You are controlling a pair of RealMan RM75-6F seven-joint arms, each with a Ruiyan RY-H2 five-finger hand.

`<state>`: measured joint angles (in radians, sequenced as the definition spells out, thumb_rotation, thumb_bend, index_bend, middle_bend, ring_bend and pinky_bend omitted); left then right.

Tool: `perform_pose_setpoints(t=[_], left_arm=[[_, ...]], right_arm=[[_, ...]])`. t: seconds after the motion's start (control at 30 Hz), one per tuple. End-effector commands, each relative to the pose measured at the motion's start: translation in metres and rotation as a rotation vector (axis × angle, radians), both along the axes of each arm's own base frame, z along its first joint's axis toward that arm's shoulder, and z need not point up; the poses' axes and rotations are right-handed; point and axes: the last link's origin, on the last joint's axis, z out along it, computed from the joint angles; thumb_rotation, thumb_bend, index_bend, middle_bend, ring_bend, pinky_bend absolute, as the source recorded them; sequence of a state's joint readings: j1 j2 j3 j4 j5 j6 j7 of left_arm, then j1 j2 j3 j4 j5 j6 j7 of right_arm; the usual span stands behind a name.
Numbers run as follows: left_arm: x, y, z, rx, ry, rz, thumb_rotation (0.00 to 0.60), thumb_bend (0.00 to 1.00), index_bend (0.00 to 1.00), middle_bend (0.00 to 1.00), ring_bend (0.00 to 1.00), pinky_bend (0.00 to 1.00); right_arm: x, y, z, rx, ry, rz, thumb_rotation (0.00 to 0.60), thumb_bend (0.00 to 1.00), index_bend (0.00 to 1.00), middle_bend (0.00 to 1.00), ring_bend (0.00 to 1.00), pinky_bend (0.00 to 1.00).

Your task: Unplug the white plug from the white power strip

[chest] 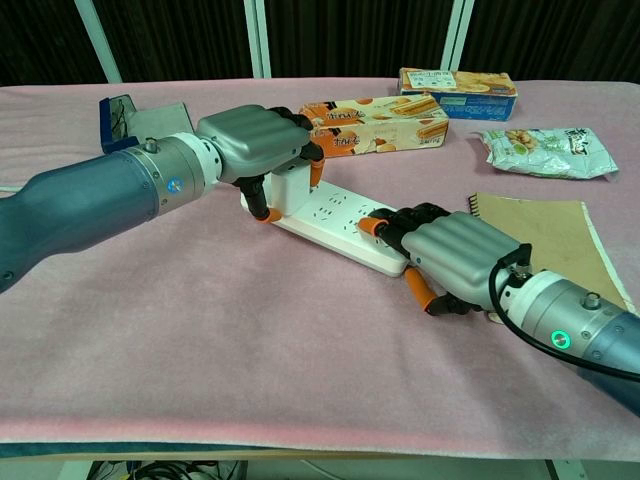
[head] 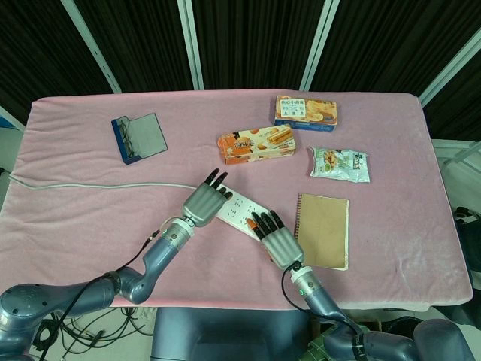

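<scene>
My left hand (chest: 258,145) is curled around the white plug (chest: 288,190). The plug is a small white block. My fingers and thumb pinch it from both sides. It sits at the far-left end of the white power strip (chest: 335,222), and I cannot tell if its bottom is touching the strip or just above it.

The power strip is long, flat and white, with rows of little dark holes on top. It lies slanted on the pink tablecloth (chest: 200,350), in the middle of the table. A white cord (head: 90,185) runs from near my left hand to the left edge of the table.

My right hand (chest: 450,255) lies flat on the near end of the strip, fingers together, pressing down. It grips nothing.

An orange snack box (chest: 375,122) lies just behind the strip. A brown notebook (chest: 545,235) lies beside my right hand.
</scene>
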<state>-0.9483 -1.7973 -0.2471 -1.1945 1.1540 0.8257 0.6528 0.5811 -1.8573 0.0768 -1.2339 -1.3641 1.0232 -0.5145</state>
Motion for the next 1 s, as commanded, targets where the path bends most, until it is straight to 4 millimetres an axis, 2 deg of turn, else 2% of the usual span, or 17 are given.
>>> perform_pose_setpoints(t=[0.03, 0.33, 0.63, 1.0], left_arm=[[0.003, 0.001, 0.002, -0.010, 0.006, 0.002, 0.600, 0.56, 0.46, 0.40, 0.00, 0.01], [0.004, 0.004, 0.004, -0.059, 0.027, 0.059, 0.600, 0.58, 0.48, 0.41, 0.00, 0.00], [0.015, 0.006, 0.013, -0.094, 0.046, 0.100, 0.600, 0.59, 0.48, 0.41, 0.00, 0.00], [0.021, 0.005, 0.018, -0.066, 0.075, 0.087, 0.600, 0.59, 0.49, 0.41, 0.00, 0.00]], right_arm=[[0.000, 0.000, 0.000, 0.001, 0.000, -0.001, 0.600, 0.75, 0.00, 0.00, 0.06, 0.05], [0.000, 0.000, 0.000, 0.004, 0.004, -0.001, 0.600, 0.75, 0.00, 0.00, 0.06, 0.05], [0.000, 0.000, 0.000, 0.010, 0.009, -0.002, 0.600, 0.75, 0.00, 0.00, 0.06, 0.05], [-0.001, 0.000, -0.001, 0.021, 0.017, 0.000, 0.600, 0.75, 0.00, 0.00, 0.06, 0.05]])
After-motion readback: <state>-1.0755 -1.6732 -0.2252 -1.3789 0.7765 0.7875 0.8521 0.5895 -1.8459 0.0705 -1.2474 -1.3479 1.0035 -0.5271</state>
